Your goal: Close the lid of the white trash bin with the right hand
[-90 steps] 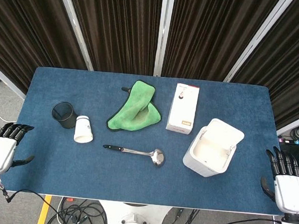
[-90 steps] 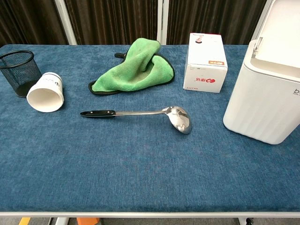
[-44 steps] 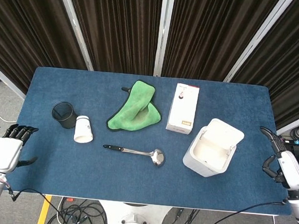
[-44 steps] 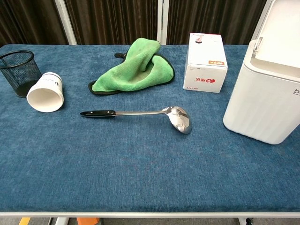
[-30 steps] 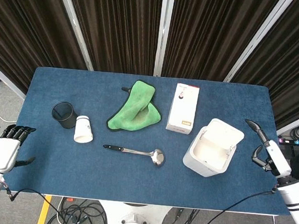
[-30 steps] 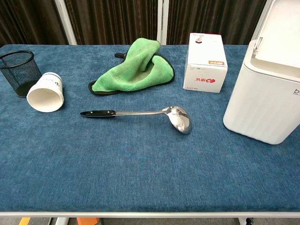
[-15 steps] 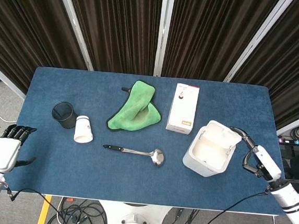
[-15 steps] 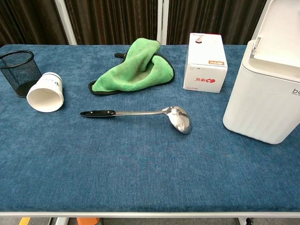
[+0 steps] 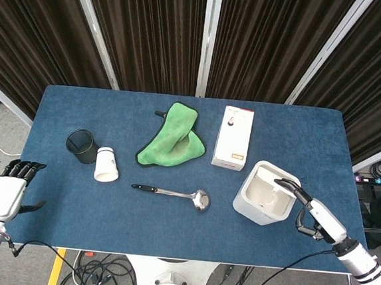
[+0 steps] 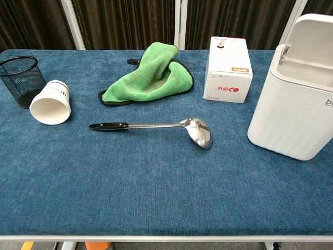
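The white trash bin stands on the right part of the blue table; its body also fills the right edge of the chest view. Its lid is hinged at the far right side and stands roughly upright, so the inside still shows from above. The chest view has the lid raised over the opening. My right hand is just right of the bin, its fingers stretched out against the lid's back. My left hand hangs open off the table's front left corner.
A steel ladle lies left of the bin and a white carton stands behind it. A green cloth, a paper cup on its side and a black mesh cup sit further left. The table edge runs close to the right.
My right hand has come in from the table's right edge to the back of the bin lid. The lid has swung from leaning back to roughly upright. The left hand stayed put.
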